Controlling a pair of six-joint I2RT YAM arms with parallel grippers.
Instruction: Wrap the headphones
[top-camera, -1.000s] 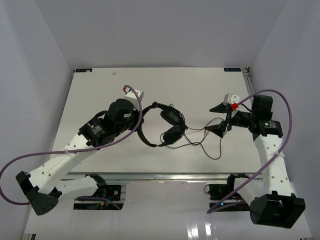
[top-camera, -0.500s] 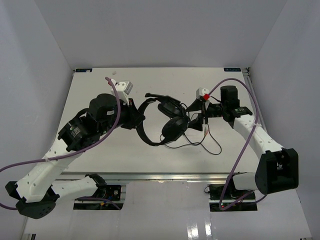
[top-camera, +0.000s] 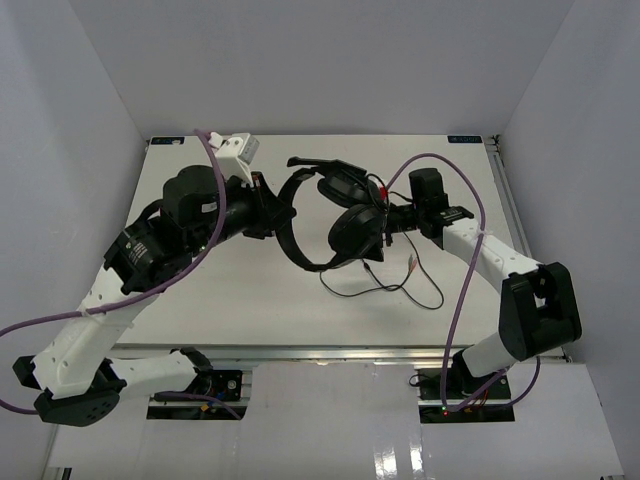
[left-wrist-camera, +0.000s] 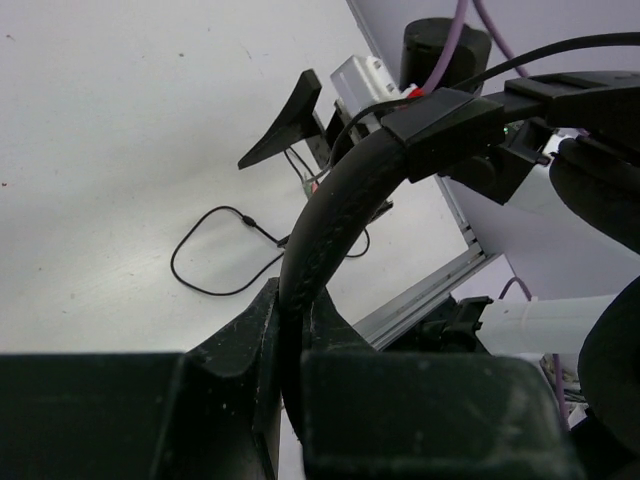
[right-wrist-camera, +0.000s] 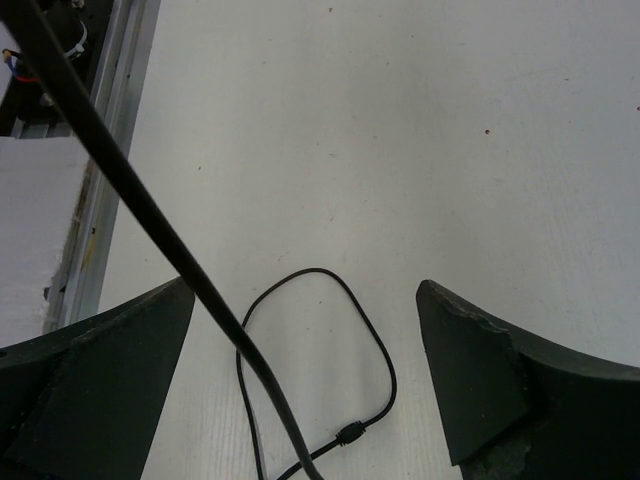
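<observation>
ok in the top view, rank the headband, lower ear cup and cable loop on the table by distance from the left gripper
1. headband, clamped in the left gripper
2. lower ear cup, to its right
3. cable loop, on the table, near right

A white desk (top-camera: 250, 300) is seen from above, enclosed by pale grey walls (top-camera: 320, 60) at nine, twelve and three o'clock. A metal rail (top-camera: 330, 353) is fixed along its six o'clock edge, and a glossy white floor (top-camera: 330, 445) is seen below it. Small dark labels (top-camera: 165, 141) are set at the desk's two far corners. In the right wrist view a tiny red speck (right-wrist-camera: 486, 130) is seen on the desk at two o'clock.
</observation>
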